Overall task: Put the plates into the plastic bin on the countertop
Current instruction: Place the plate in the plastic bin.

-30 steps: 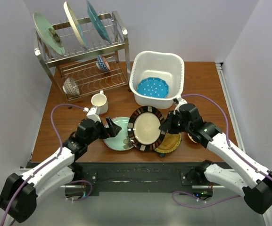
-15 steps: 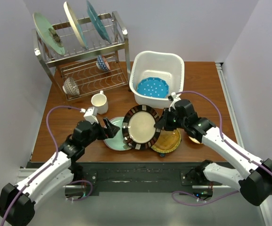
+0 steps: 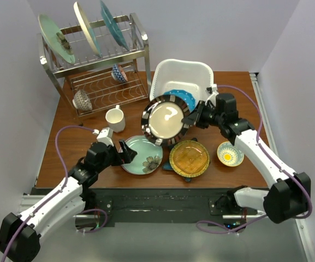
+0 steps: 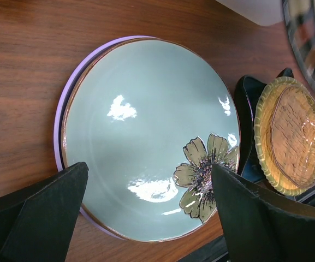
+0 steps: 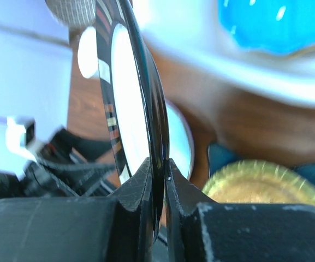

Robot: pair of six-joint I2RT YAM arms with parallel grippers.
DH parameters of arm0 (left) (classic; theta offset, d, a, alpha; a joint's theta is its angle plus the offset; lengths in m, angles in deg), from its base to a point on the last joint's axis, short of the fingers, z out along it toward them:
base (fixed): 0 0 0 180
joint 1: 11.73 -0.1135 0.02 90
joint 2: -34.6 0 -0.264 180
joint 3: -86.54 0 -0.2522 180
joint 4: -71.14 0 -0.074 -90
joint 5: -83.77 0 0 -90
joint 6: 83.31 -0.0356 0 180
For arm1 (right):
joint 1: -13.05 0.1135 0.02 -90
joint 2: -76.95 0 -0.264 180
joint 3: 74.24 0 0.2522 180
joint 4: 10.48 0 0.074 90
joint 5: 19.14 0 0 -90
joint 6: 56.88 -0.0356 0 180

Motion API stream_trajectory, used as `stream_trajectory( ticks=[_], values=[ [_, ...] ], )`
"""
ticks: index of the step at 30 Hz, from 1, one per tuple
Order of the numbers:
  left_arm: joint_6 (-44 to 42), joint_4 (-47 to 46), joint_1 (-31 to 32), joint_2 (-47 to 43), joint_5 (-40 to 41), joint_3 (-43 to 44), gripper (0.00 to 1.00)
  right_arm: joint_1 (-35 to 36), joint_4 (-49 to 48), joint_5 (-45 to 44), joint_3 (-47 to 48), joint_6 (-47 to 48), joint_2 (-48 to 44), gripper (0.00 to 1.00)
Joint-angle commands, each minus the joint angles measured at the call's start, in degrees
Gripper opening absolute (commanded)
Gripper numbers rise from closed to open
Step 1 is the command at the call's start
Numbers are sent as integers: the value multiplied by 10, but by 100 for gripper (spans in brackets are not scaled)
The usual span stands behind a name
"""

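Compared with a second ago, the black-rimmed cream plate has moved higher and closer to the bin. It now hangs in the air, tilted steeply, with its upper edge overlapping the near rim of the white plastic bin. Its move has uncovered the whole amber round plate, which lies flat on a dark blue star-shaped plate. A small yellow-centred bowl has also come into view just beside the amber plate.

The right arm has swung away from the tabletop's front edge and now reaches toward the bin, forearm angled inward. The right gripper has its jaws clenched on the cream plate's right rim, and the right wrist view shows the rim pinched edge-on between the fingers. A blue dotted plate lies inside the bin, partly hidden by the lifted plate.

The left arm has barely moved. The left gripper hovers low over the mint floral plate, jaws spread wide and gripping nothing. The left wrist view shows a lavender plate beneath the mint one.
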Motion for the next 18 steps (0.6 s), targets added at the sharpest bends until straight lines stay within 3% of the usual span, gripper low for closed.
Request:
stream_trajectory(
  ticks=[1,18],
  values=[
    [8,-2,3,-6,7,-5,100,-24,-121,88,94,-34,14,0],
    [-14,-47,3,52,-19,40,100,-47,-171,90,146,-69,85,0]
  ],
)
